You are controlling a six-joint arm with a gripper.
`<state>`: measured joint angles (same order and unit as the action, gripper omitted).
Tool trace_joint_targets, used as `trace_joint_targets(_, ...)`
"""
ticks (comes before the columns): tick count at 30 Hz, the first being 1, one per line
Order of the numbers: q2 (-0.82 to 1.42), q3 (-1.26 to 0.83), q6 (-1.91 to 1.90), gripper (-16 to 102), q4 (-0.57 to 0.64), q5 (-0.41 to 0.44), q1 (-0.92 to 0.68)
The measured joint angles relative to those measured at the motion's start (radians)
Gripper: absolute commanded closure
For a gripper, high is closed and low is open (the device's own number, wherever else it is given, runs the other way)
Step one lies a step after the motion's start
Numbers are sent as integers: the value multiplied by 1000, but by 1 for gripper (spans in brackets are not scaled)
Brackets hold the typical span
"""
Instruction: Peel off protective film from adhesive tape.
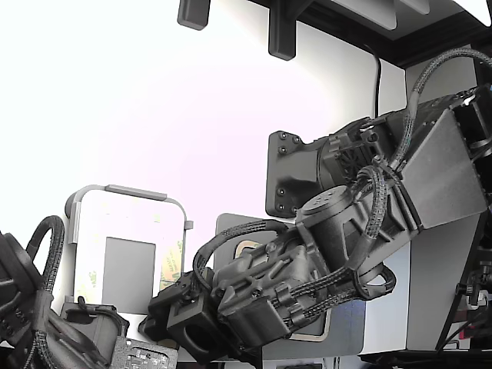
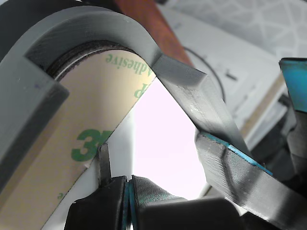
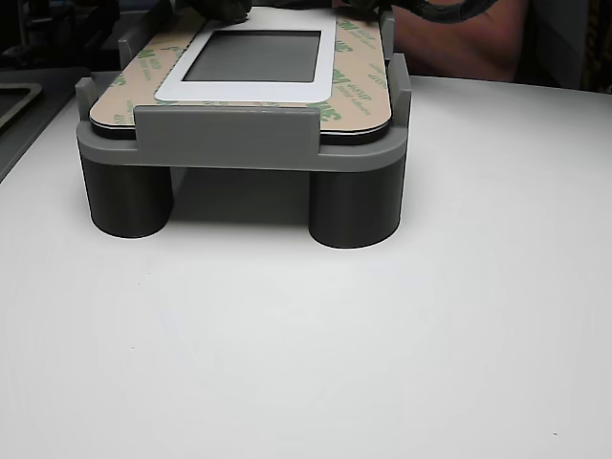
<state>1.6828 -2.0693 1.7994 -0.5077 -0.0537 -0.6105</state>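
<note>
White tabletop (image 3: 306, 363) carries the grey fixture (image 3: 229, 143); only the wrist view shows the gripper (image 2: 128, 191) apparently pinched on the protective film (image 2: 86, 139).

Protective film (image 3: 359, 57) atop panel (image 3: 253, 91), panel in fixture (image 3: 225, 139) on table (image 3: 306, 344)

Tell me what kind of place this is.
Probably an assembly or test bench in a workshop or lab: a grey fixture on stubby legs holds a flat panel with printed adhesive liner on a plain white table, and a cabled robot arm works over it.
</note>
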Motion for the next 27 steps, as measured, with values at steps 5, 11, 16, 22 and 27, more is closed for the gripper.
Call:
trace_joint_targets(5, 0, 0, 8, 96, 3, 2, 0)
trace_joint_targets(11, 0, 0, 18, 96, 9, 2, 0)
trace_joint_targets(16, 0, 0, 23, 96, 14, 2, 2)
trace_joint_targets(22, 0, -5, 28, 96, 26, 0, 6)
trace_joint_targets(27, 0, -11, 28, 96, 26, -2, 6)
